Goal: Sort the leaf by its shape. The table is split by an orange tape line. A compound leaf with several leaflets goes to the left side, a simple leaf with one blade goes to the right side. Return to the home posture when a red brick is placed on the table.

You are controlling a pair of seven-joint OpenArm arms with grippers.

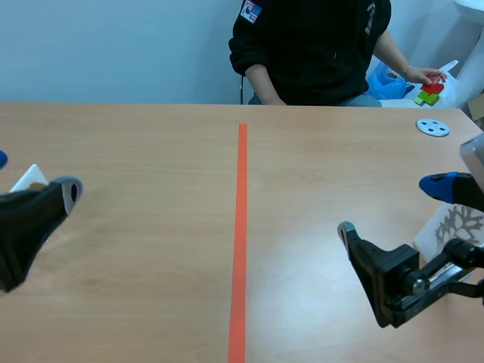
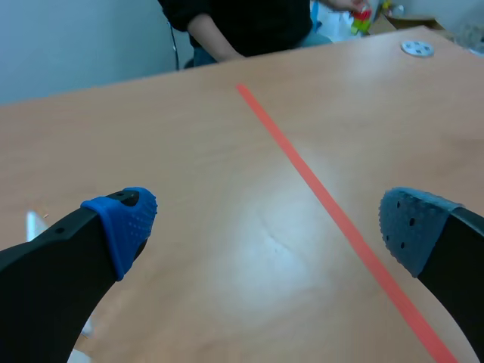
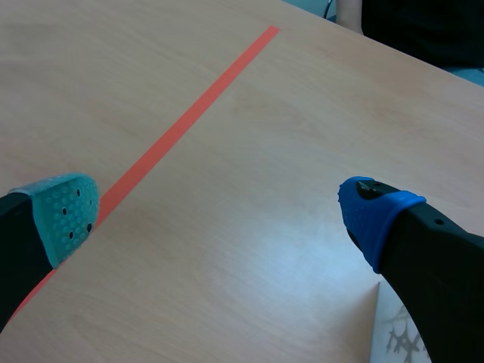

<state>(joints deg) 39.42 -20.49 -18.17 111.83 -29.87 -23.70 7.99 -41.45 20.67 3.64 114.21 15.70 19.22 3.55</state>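
Spread wide, holding nothing: left gripper (image 2: 268, 227), right gripper (image 3: 219, 215). Seemingly unsorted at lower right: white card printed with a grey leaf (image 1: 452, 225). Off-table at upper right, under person's hand (image 1: 425, 75): red plastic brick (image 1: 432, 88).

No legible writing for you here, only marks too small to read.
On the person's black top (image 1: 318, 53) you'll find a small red, white and blue patch (image 1: 250, 10) at one shoulder and a faint pale print (image 1: 370, 15) across the chest from it. Neither can be made out letter by letter. The white card (image 1: 452, 227) at the right side of the surface (image 1: 151, 227) carries a grey branching leaf figure — a picture, with no words or numbers that you can read on it.
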